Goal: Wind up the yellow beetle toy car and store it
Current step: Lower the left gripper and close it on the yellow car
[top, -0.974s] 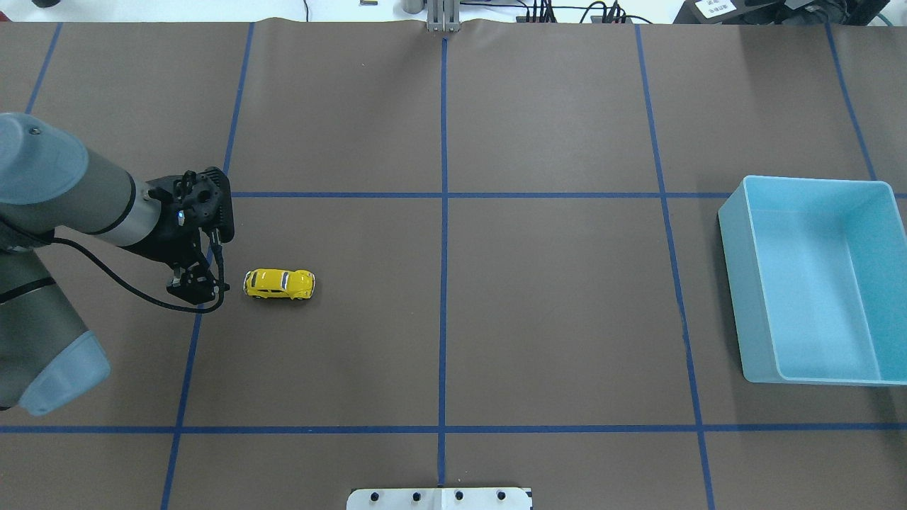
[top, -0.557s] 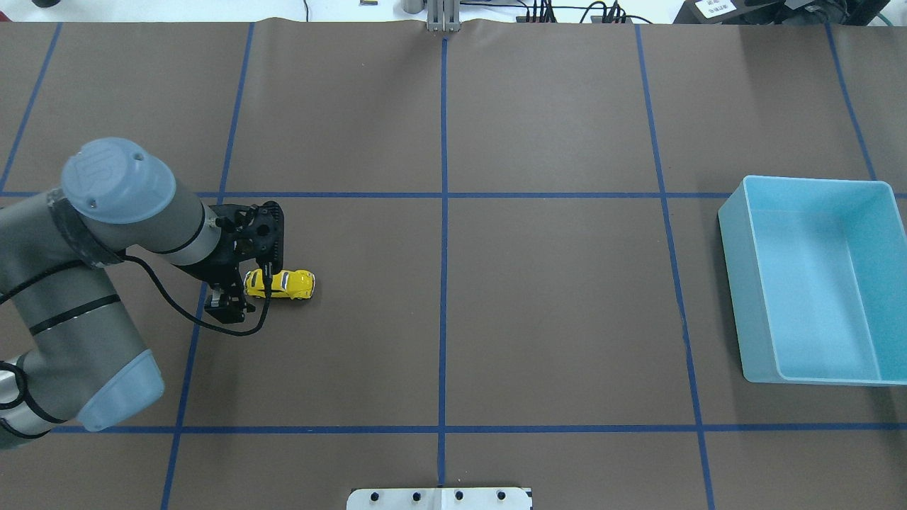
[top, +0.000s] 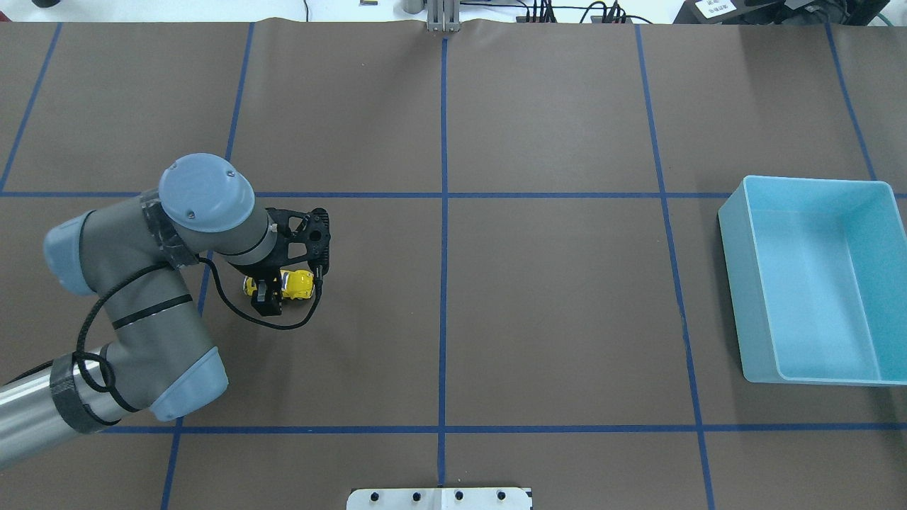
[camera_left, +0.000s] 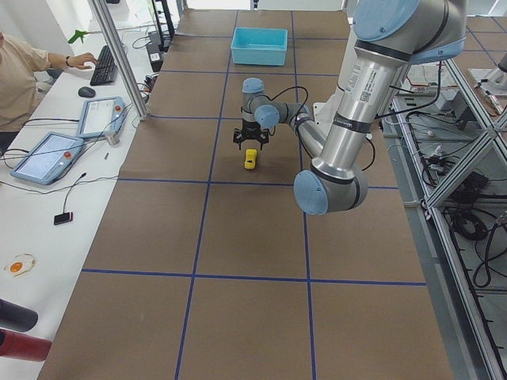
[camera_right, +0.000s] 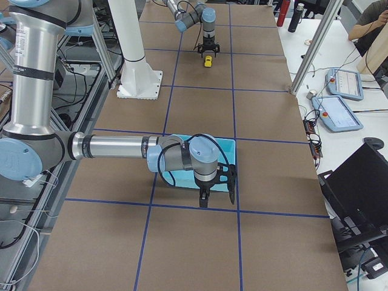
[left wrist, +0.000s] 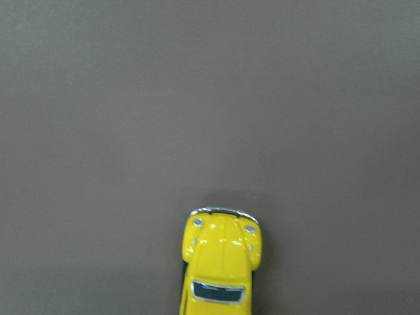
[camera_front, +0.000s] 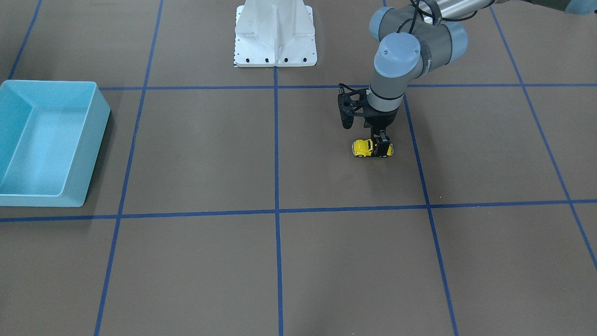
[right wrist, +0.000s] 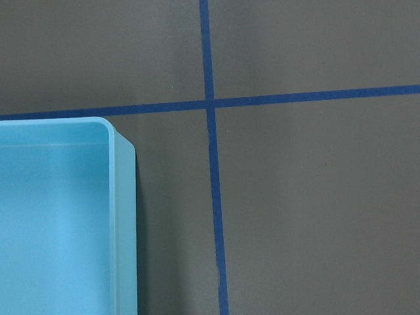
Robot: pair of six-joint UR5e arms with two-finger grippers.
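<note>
Yellow toy car (top: 296, 285) is sitting on its wheels on the brown bench (top: 553, 319), in the half on the robot's left. It is lying well apart from the light blue bin (top: 733, 283), which is standing at the far right edge of the overhead view. Blue tape lines (top: 443, 319) are dividing the bench into squares, and the car is resting inside one of them, touching no line.

The left gripper (top: 268, 292) is pointing straight down over the car's rear half. Its fingers are still above the car, not down at its flanks. They are apart and standing clear of the car. The left wrist camera is looking down on the car's bonnet (left wrist: 222, 256) and windscreen, with bare bench ahead.

The right gripper (camera_right: 205, 199) is hanging well above the bench just beside the bin, near a tape crossing. Whether its jaws are apart or together I cannot tell.
</note>
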